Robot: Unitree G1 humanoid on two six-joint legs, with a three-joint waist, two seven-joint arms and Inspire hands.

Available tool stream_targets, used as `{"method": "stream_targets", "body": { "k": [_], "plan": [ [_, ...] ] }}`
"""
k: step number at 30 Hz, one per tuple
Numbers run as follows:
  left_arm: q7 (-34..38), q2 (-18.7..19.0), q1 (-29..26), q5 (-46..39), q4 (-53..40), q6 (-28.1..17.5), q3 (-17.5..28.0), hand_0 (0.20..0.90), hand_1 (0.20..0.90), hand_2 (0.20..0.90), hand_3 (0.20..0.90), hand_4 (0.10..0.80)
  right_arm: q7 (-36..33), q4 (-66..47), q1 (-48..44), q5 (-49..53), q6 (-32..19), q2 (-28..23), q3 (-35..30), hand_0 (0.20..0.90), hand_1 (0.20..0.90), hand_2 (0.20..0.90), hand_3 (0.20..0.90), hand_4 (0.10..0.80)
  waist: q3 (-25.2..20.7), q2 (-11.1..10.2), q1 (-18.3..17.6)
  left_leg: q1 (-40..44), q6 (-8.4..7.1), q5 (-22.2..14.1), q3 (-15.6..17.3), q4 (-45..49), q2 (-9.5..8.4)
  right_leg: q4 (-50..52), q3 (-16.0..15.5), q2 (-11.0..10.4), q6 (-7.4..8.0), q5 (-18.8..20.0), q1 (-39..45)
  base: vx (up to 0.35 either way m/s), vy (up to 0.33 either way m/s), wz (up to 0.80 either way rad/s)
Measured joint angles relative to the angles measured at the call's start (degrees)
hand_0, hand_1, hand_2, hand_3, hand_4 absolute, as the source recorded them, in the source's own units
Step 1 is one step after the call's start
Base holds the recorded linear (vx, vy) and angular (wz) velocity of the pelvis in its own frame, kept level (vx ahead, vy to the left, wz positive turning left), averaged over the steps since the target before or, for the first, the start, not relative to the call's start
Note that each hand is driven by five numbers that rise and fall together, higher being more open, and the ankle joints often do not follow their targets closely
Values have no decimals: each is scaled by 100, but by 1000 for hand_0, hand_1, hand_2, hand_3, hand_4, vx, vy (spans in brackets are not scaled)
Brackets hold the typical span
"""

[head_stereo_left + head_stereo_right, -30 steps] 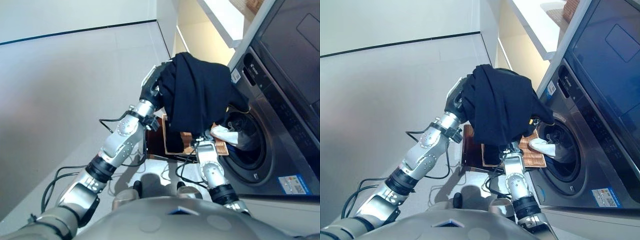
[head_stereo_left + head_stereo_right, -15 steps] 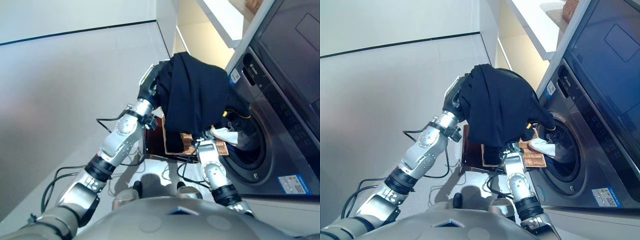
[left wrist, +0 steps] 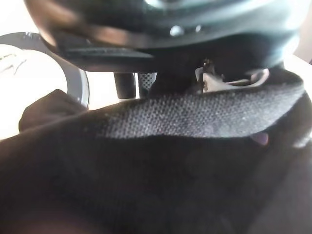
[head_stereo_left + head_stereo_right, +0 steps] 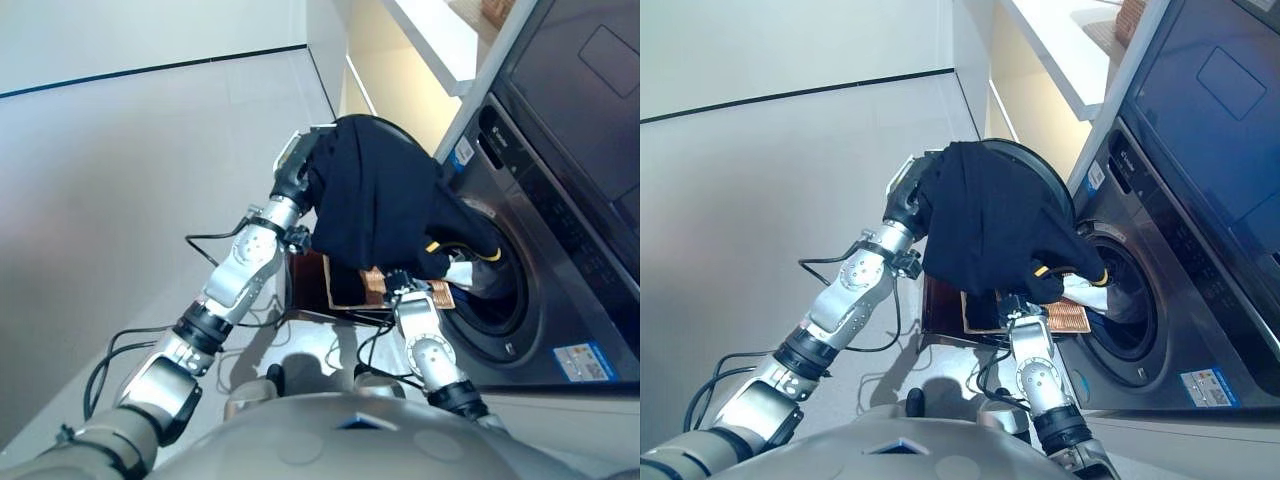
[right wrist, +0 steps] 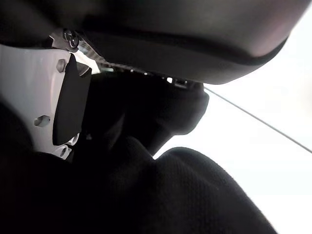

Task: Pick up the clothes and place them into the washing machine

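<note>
We see a dark garment [image 4: 385,205] held up at the centre of the frame, draped over both arms in front of the washing machine [image 4: 560,230], which fills the right side. The garment's lower right edge, carrying a yellow band, hangs at the rim of the open drum [image 4: 490,300]. A white item [image 4: 462,272] lies in the drum mouth, partly covered by the garment.

The left robot hand [image 4: 295,172] sits at the garment's upper left edge. Its fingers are buried in the cloth, so we cannot tell whether they are curled or straight. In the left wrist view the cloth fills nearly the whole field below the hand's dark bulk.

The right robot hand [image 4: 1015,303] is mostly hidden under the garment's lower hem, and we cannot tell its finger state either. Its wrist view shows dark cloth close to the hand, a white plate and a bright background.

Stickers are visible on the machine's front: one at the lower right [image 4: 588,362] and one near the upper left corner of the panel [image 4: 462,152]. Their print is too small to read.

A brown woven basket [image 4: 350,285] stands on the floor [image 4: 120,200] below the garment, partly obscured.
</note>
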Motion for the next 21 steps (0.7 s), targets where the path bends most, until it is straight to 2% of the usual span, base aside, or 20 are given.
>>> {"method": "stream_targets", "body": {
  "k": [3,6,21],
  "plan": [
    [152,-13,-281,206,478,-2,36,200,200,200,200,300,22,-295,104,56,103,-52,75,900,900,900,900,800,-10,-8,-35,1,0,0,7,0,1,0,8,0,2,2,-2,0,0,0],
    [259,-10,-324,270,645,-2,76,200,200,200,200,300,174,-425,104,58,120,-89,136,900,900,900,900,800,-22,-14,-129,1,0,0,8,0,1,1,8,0,3,3,-1,0,0,0],
    [-112,-44,-323,235,650,-2,58,200,200,200,200,300,232,-460,104,58,114,-206,134,900,900,900,900,800,-54,-64,-119,-1,1,-2,10,-1,1,0,14,0,5,4,-6,0,0,0]
  ]
}}
